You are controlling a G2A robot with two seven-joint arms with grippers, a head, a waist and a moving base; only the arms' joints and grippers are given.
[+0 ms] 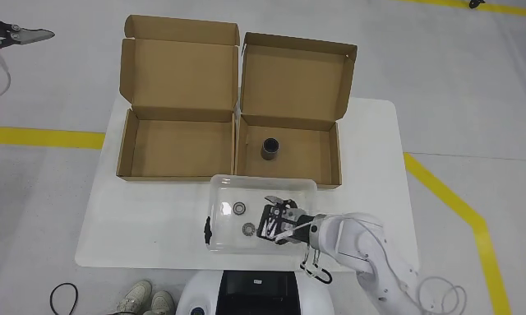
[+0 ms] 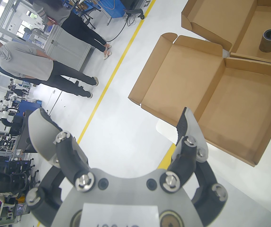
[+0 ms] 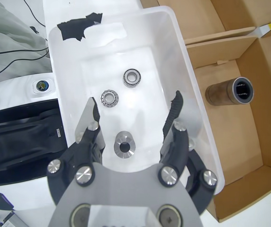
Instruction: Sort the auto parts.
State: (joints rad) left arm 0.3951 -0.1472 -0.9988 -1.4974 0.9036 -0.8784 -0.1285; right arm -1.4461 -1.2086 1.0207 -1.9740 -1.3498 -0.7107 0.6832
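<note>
A clear plastic bin at the table's front holds two small roller bearings and a silver bushing. My right gripper hangs open just above the bin's right half, with the bushing below and between its fingers, untouched. From the top view the right gripper stands beside the two bearings. A dark cylindrical bearing lies in the right cardboard box. My left gripper is open, holds nothing, and hovers off the table's far left over the floor.
The left cardboard box has nothing in it; both boxes' lids stand open toward the back. The white table has bare room to the right of the boxes and left of the bin. A black tape patch marks the bin's end wall.
</note>
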